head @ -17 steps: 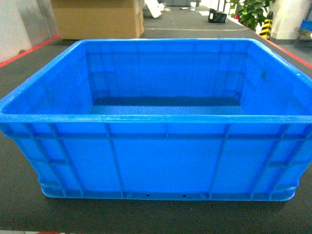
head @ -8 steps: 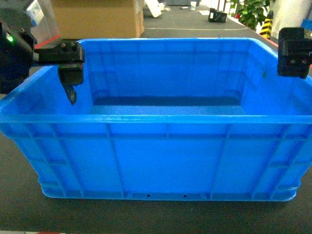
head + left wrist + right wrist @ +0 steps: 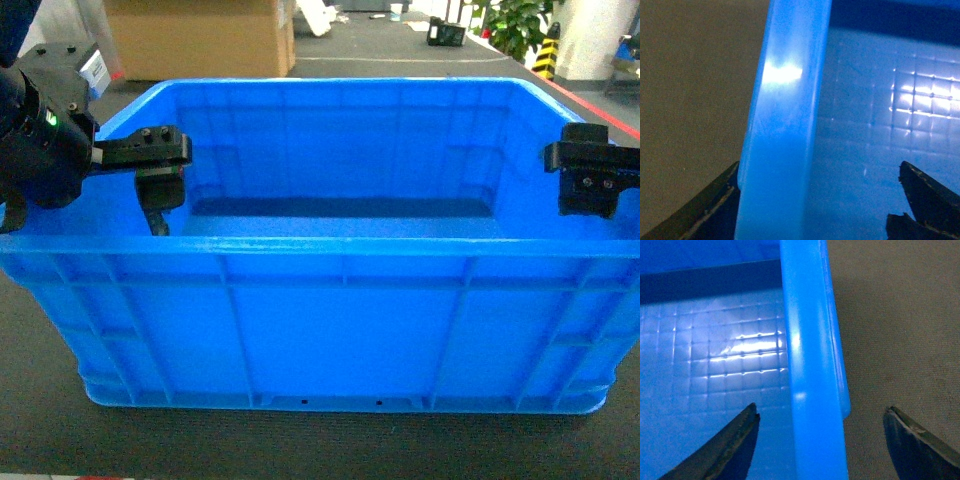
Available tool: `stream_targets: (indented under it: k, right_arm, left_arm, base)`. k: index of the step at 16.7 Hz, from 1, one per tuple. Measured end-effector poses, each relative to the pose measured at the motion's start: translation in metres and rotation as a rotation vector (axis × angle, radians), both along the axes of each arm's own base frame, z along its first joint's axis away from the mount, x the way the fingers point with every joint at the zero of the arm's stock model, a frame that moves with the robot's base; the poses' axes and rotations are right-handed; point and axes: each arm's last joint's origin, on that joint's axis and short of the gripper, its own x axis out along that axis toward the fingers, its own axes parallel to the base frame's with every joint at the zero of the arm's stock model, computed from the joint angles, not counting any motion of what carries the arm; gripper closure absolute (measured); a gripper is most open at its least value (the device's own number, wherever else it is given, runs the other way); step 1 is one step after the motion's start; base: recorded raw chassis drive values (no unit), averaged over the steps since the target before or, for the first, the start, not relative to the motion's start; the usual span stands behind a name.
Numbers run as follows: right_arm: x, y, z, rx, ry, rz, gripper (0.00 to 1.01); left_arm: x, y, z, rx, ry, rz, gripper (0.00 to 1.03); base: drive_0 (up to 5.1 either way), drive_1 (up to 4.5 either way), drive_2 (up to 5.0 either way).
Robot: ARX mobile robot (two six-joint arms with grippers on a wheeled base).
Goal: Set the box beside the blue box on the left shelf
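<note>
Wrist views: both jaws wide, straddling box (image 3: 340,330) rims | left gripper (image 3: 815,220), right gripper (image 3: 822,450) unclamped | lift unevenly and you'll tilt it.

I count one blue box (image 3: 340,330) on the dark surface (image 3: 40,420). I have two grippers over it: my left gripper (image 3: 155,185) and my right gripper (image 3: 590,180). Behind it stands one cardboard carton (image 3: 200,38) and one potted plant (image 3: 520,25).
</note>
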Motion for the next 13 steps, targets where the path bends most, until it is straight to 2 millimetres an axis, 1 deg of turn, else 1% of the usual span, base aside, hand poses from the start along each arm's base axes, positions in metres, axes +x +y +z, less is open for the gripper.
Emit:
stream_targets:
  k: [2,3,5,6,7,8,9,11,13]
  right_arm:
    - [0.000,0.000,0.000,-0.005,0.000,-0.005,0.43]
    - [0.000,0.000,0.001,-0.008,0.000,-0.007,0.51]
    - [-0.002,0.000,0.002,-0.012,-0.004,0.002,0.71]
    - [-0.003,0.003,0.002,-0.019,-0.005,0.008,0.77]
    - [-0.005,0.004,0.002,-0.032,-0.006,-0.002,0.82]
    - [-0.006,0.003,0.002,-0.036,-0.008,-0.006,0.83]
    - [-0.007,0.002,0.002,-0.041,-0.012,-0.017,0.84]
    - [-0.019,0.000,0.003,-0.037,-0.026,-0.033,0.84]
    - [-0.040,-0.004,0.012,-0.042,-0.084,-0.052,0.84]
  left_arm:
    - [-0.002,-0.001,-0.001,0.016,0.020,0.001,0.29]
    - [-0.004,-0.001,0.001,0.023,0.024,0.001,0.38]
    - [-0.006,0.000,0.005,0.073,0.001,0.009,0.58]
    - [-0.007,0.001,0.006,0.084,0.001,0.002,0.65]
    - [-0.010,0.002,0.008,0.088,-0.002,-0.002,0.75]
    - [-0.013,0.003,0.009,0.089,-0.003,-0.016,0.86]
    - [-0.017,0.003,0.013,0.068,-0.014,-0.033,0.93]
    - [-0.024,-0.003,0.018,0.059,-0.051,-0.059,0.95]
    - [-0.043,-0.010,0.020,0.081,-0.117,-0.079,0.95]
  base:
    - [0.0,0.00,0.0]
    - [0.0,0.00,0.0]
    - [0.0,0.00,0.0]
    - [0.0,0.00,0.0]
    - [0.0,0.00,0.0]
    - [0.0,0.00,0.0]
    - [0.0,0.00,0.0]
    - [0.0,0.00,0.0]
    - [0.0,0.00,0.0]
